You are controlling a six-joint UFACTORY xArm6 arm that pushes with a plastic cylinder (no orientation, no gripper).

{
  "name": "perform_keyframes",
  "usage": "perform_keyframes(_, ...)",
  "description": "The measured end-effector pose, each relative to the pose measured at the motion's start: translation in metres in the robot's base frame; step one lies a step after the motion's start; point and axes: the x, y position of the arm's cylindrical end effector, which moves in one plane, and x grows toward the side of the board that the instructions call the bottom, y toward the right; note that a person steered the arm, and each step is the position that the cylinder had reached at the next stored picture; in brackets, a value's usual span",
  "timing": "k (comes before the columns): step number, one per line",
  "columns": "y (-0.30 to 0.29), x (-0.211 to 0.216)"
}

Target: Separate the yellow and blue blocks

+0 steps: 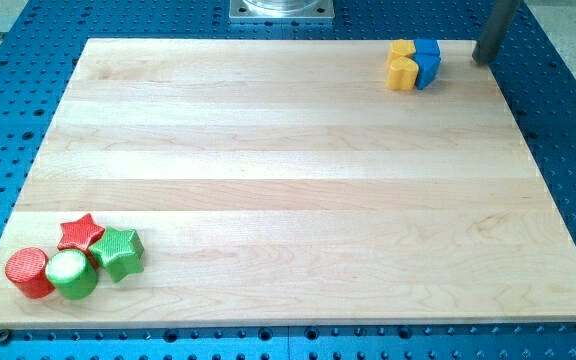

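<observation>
The tip stands just right of the touching yellow blocks and blue blocks near the surface's top-right corner; it is a bare rod with nothing to open or close.

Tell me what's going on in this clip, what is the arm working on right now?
A single arm with a dark rod is set to separate the yellow blocks from the blue blocks. Those four sit touching each other near the wooden board's top right corner. My tip is just to the view's right of the group, apart from them, near the board's edge. In the bottom left corner, a red cylinder, green cylinder, red star and green star are clustered together.
</observation>
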Motion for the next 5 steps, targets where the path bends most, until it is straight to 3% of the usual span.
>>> perform_keyframes(2, -0.060, -0.014)
perform_keyframes(3, -0.099, 0.001)
perform_keyframes(4, -0.101, 0.027)
perform_keyframes(5, -0.104, 0.025)
